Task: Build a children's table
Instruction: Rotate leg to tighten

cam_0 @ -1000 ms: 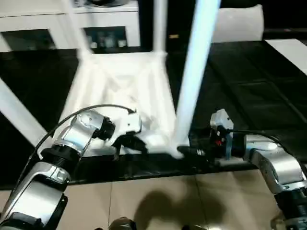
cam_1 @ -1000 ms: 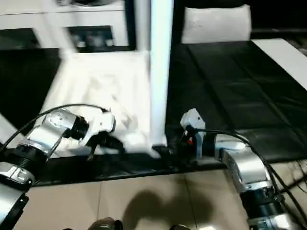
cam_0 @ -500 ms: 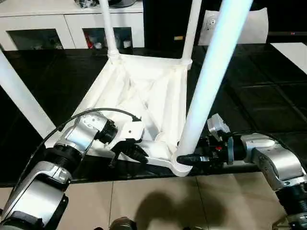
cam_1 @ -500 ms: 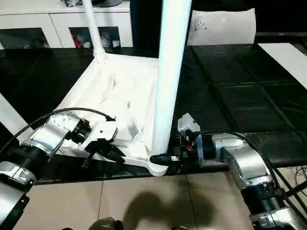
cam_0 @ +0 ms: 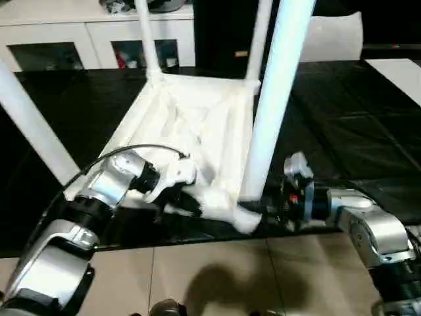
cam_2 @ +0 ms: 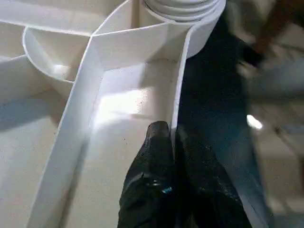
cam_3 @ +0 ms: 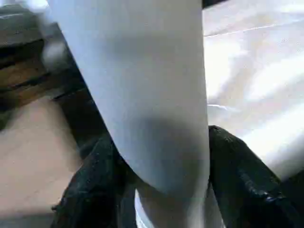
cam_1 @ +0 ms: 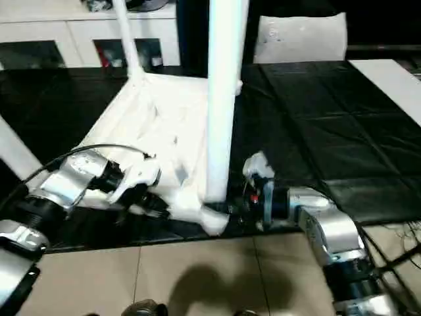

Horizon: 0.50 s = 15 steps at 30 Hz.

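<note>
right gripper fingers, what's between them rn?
The near table leg, at its base by the corner socket; right gripper fingers flank it in the right wrist view.

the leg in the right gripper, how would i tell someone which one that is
Find the upside-down white tabletop on the black surface, its legs pointing up. Go to its near corner at the surface's front edge, on the robot's right. The leg rising from that corner is the one, with the right gripper around its base; it looks the thickest because it stands nearest the camera, while the two far legs look thin.
</note>
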Motion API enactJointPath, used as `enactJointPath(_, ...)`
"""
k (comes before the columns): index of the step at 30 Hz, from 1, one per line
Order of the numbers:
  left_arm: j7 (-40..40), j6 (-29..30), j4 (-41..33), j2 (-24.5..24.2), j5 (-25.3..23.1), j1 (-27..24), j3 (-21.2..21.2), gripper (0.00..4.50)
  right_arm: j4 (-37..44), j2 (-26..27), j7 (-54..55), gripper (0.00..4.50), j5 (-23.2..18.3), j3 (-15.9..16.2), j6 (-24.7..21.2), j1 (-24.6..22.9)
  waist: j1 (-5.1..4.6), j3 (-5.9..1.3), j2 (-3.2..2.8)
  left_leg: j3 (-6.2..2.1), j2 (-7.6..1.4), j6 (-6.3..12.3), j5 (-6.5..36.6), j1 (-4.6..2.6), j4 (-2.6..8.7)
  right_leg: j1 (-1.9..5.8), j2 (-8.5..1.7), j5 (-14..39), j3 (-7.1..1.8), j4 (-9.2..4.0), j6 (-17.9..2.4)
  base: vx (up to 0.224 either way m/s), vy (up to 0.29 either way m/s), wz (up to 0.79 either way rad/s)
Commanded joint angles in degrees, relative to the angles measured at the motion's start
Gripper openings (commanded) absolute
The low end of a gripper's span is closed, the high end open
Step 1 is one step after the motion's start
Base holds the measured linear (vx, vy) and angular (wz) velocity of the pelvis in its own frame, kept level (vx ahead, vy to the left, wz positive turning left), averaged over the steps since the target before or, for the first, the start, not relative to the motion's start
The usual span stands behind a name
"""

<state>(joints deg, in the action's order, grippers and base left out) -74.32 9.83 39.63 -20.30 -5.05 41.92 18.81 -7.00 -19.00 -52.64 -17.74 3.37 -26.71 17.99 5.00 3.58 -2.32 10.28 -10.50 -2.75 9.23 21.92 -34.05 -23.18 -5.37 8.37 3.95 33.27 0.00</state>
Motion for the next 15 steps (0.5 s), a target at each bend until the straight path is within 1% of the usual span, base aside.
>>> enactJointPath(1, 11.85, 5.19, -3.06, 5.26, 2.29, 3.44, -4.48, 0.00, -0.04, 6.11, 8.36, 2.12, 0.71, 2.07, -1.30, 0.96, -0.54, -3.64, 0.60, -1.37, -2.02, -1.62, 22.25, -1.58, 4.76, 1.75, -3.52, 32.97, -1.58, -5.15, -7.51, 0.000, 0.000, 0.00)
enactJointPath(2, 14.22, 6.74, -3.21, 6.33, 2.33, 3.55, -5.15, 0.00, -0.42, 7.75, 11.39, 2.10, 1.33, 1.64, -1.44, 1.23, -1.15, -3.74, 0.63, -1.60, -1.89, -1.65, 22.02, -1.05, 4.86, 2.16, -3.46, 33.22, -1.30, -5.18, -6.88, 0.000, 0.000, 0.00)
enactJointPath(3, 17.14, 8.16, -3.19, 7.68, 2.21, 3.64, -5.79, 0.00, -1.01, 9.79, 15.20, 2.10, 2.13, 1.13, -1.61, 1.64, -1.72, -3.84, 0.72, -1.78, -1.76, -1.45, 22.05, -0.93, 4.93, 2.27, -3.39, 32.82, -1.10, -5.31, -6.49, 0.000, 0.000, 0.00)
enactJointPath(4, 20.72, 9.57, -3.06, 9.46, 2.15, 3.70, -6.63, 0.00, -2.18, 12.20, 19.79, 2.10, 3.11, 0.59, -1.77, 2.22, -2.06, -3.77, 0.73, -1.69, -1.74, -1.30, 22.23, -0.91, 4.91, 2.12, -3.26, 32.47, -1.17, -5.39, -6.49, 0.000, 0.000, 0.00)
enactJointPath(5, 21.37, 9.77, -3.03, 9.77, 2.14, 3.71, -6.79, 0.00, -2.40, 12.59, 20.57, 2.09, 3.30, 0.50, -1.76, 2.32, -2.26, -3.77, 0.60, -1.66, -1.67, -1.35, 22.16, -1.01, 4.81, 1.96, -3.29, 32.03, -1.22, -5.34, -6.75, 0.000, 0.000, 0.00)
enactJointPath(6, 29.58, 11.93, -2.75, 13.28, 1.84, 3.83, -8.94, 0.00, -5.15, 17.01, 29.67, 2.09, 6.11, -0.42, -0.99, 3.65, -2.93, -3.77, 0.60, -1.43, -1.48, -0.96, 22.25, -1.13, 4.54, 1.60, -3.15, 31.54, -1.34, -5.59, -7.30, 0.000, 0.000, 0.00)
enactJointPath(7, 30.71, 11.98, -2.49, 13.80, 1.57, 3.90, -9.02, 0.00, -6.07, 17.84, 31.21, 2.09, 6.52, -0.65, -0.98, 4.20, -3.07, -3.75, 0.29, -1.52, -1.40, -0.98, 22.43, -1.33, 4.50, 1.39, -3.15, 31.51, -1.28, -5.61, -7.64, 0.000, 0.000, 0.00)
enactJointPath(8, 31.23, 11.99, -2.33, 14.08, 1.38, 3.93, -8.98, 0.00, -6.65, 18.34, 32.07, 2.09, 6.72, -0.82, -1.06, 4.56, -3.25, -3.91, 0.54, -1.51, -1.29, -0.25, 21.99, -1.21, 4.47, 1.73, -2.96, 30.91, -1.17, -5.71, -7.42, 0.000, 0.000, 0.00)
enactJointPath(9, 32.53, 12.18, -2.14, 14.65, 1.21, 3.96, -9.29, 0.00, -7.31, 19.15, 33.50, 2.09, 7.28, -1.12, -0.93, 5.01, -3.17, -3.88, 0.35, -1.43, -1.32, 0.43, 21.43, -1.11, 4.56, 1.74, -2.86, 29.50, -1.34, -5.69, -7.40, 0.000, 0.000, 0.00)
enactJointPath(11, 34.28, 11.70, -1.73, 15.25, 0.88, 4.12, -9.57, 0.00, -8.08, 20.01, 35.72, 2.09, 8.41, -1.42, -0.57, 5.59, -3.20, -4.04, 0.33, -1.40, -1.41, 0.76, 20.60, -0.92, 4.63, 1.90, -2.78, 27.19, -1.46, -5.39, -7.75, 0.000, 0.000, 0.00)
enactJointPath(12, 35.47, 11.43, -1.59, 15.81, 0.57, 4.18, -9.68, 0.00, -8.27, 20.84, 36.93, 2.42, 9.57, -1.38, 0.43, 5.90, -3.24, -4.14, 0.18, -1.31, -1.46, 0.89, 20.02, -0.93, 4.67, 1.91, -2.65, 24.79, -1.57, -5.19, -8.37, 0.000, 0.000, 0.00)
enactJointPath(13, 35.67, 10.97, -1.47, 15.96, 0.55, 4.18, -9.69, 0.00, -7.97, 20.94, 37.36, 2.61, 10.28, -1.17, 1.04, 5.84, -3.13, -4.21, 0.27, -1.13, -1.47, 1.06, 19.25, -1.06, 4.61, 1.87, -2.61, 22.69, -1.74, -5.05, -9.05, 0.000, 0.000, 0.00)
enactJointPath(14, 35.32, 10.46, -1.45, 15.57, -0.09, 4.17, -9.03, 0.00, -7.63, 20.84, 37.03, 2.61, 10.27, -1.06, 1.52, 5.64, -2.99, -4.27, 0.26, -1.07, -1.39, 1.58, 18.33, -0.92, 4.59, 2.14, -2.63, 20.93, -1.83, -4.88, -9.60, 0.000, 0.000, 0.00)
enactJointPath(15, 33.58, 9.01, -1.33, 14.48, -0.82, 4.04, -7.98, 0.00, -6.74, 20.39, 35.87, 2.83, 9.46, -1.58, 2.68, 5.17, -3.04, -4.31, 0.23, -1.17, -1.39, 2.08, 17.34, -0.50, 4.67, 2.55, -2.68, 19.18, -1.82, -4.64, -9.79, 0.000, 0.000, 0.00)
